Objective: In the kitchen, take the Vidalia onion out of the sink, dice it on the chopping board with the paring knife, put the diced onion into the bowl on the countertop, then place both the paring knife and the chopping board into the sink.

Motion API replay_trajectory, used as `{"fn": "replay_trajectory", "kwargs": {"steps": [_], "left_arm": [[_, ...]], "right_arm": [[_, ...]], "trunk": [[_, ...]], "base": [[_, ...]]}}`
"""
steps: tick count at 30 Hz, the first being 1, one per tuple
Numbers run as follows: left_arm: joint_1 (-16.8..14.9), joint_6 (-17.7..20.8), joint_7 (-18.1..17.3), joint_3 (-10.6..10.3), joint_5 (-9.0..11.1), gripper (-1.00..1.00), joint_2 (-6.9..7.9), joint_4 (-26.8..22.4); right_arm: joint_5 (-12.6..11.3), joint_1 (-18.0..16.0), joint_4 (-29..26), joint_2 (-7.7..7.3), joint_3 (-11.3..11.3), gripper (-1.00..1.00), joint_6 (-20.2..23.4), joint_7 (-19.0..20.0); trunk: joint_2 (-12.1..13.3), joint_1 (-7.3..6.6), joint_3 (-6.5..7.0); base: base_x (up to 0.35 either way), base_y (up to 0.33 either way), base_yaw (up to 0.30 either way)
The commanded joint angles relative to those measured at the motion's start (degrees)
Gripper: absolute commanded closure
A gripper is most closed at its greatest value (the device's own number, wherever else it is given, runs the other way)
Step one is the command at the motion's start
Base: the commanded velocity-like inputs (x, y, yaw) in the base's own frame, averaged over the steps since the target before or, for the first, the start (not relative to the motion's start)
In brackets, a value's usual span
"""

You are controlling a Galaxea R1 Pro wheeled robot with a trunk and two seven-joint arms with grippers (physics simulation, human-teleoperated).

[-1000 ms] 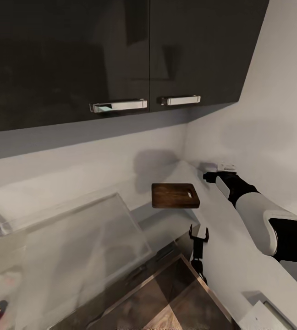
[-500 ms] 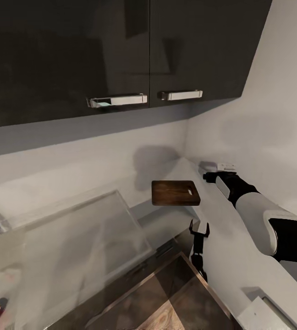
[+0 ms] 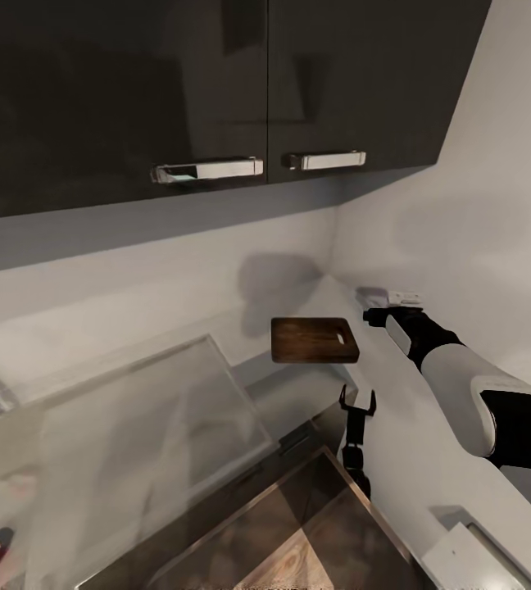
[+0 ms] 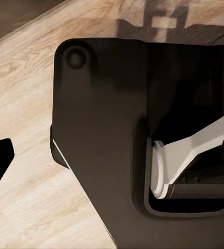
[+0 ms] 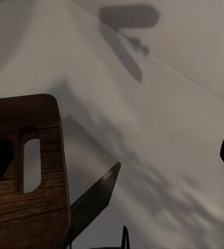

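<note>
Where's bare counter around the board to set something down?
Free: grey countertop between the dark brown wooden chopping board and the wall corner; also the flat steel sink drainboard left of the board. Crowded: the board's slot end, with the dark cabinet front and right gripper beside it.

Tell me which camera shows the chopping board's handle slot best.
The right wrist view: the chopping board is close there, and its slot reads clearly as an elongated hole near the short edge. The head view shows the whole board on the countertop, the slot just a small pale mark. The left wrist view looks at the wood floor.
</note>
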Motion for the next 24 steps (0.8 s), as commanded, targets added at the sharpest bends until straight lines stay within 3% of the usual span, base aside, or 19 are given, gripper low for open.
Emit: {"fn": "replay_trajectory", "kwargs": {"steps": [1,24], "left_arm": [[0.0,-0.06,-0.02,-0.06,0.07,-1.0,0.01,-0.1],[-0.01,-0.02,0.05,-0.06,0.07,-1.0,0.01,-0.06]], "right_arm": [[0.03,-0.04,-0.09,0.03,-0.3,-1.0,0.29,-0.09],[0.0,-0.01,-0.09,0.1,-0.22,-1.0,0.29,-0.09]], "trunk": [[-0.12,0.03,-0.2],[-0.12,0.03,-2.37]], "base": [[0.0,0.0,0.0],[0.0,0.0,0.0]]}}
